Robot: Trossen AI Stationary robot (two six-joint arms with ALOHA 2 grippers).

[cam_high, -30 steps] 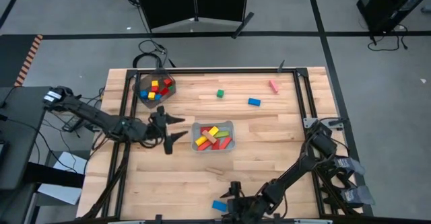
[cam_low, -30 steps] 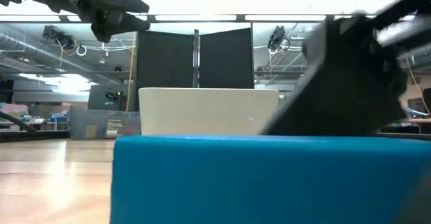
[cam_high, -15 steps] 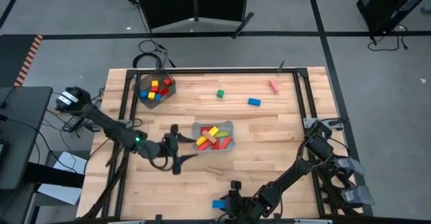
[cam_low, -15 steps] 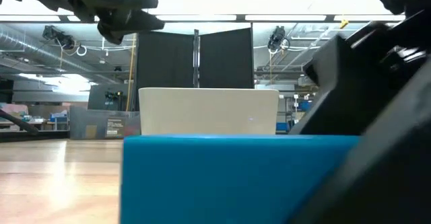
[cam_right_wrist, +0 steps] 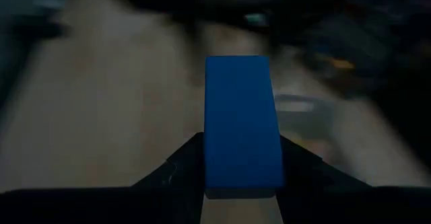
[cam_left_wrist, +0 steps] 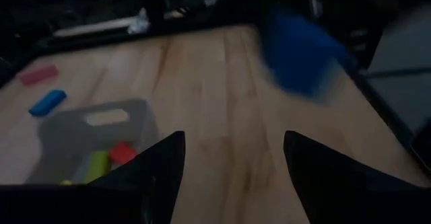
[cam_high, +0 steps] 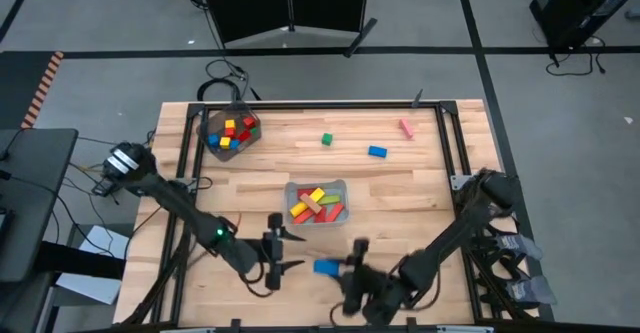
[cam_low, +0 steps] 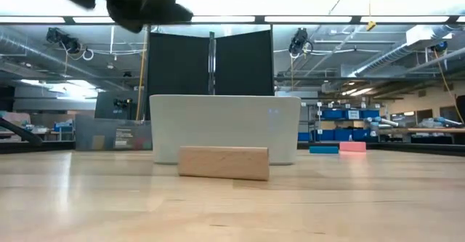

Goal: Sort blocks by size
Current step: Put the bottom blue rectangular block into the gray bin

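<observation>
My right gripper (cam_high: 343, 269) hangs over the table's near middle, shut on a blue bar block (cam_right_wrist: 242, 116). My left gripper (cam_high: 287, 251) stands open just left of it, with nothing between its fingers (cam_left_wrist: 161, 167); the blue bar (cam_left_wrist: 300, 49) shows blurred ahead of them. A plain wood bar (cam_low: 224, 162) lies flat on the table in front of the clear tray (cam_high: 343, 187). That tray holds red, yellow and green bars. The dark bowl (cam_high: 214, 123) at the far left holds several small cubes. Green (cam_high: 326, 139), blue (cam_high: 377, 151) and pink (cam_high: 406, 127) blocks lie loose at the far side. My right gripper pinches the blue bar between its two fingers (cam_right_wrist: 176, 169), one on each long side (cam_right_wrist: 214, 163) at the end nearest the wrist. The fingers come from the table's right, slanting a little downward, and lie along the bar. The bar sticks out ahead of them, lifted clear of the table.
Black frame rails (cam_high: 184, 173) run along the table's left, far and right sides. Bare wood lies between the tray and the loose far blocks, and at the near left.
My right gripper has shut on the blue bar at the near edge, lifted it off the table and carried it up and a little toward the far side. My left gripper has swung from beside the tray toward the near edge and the right, staying open.
</observation>
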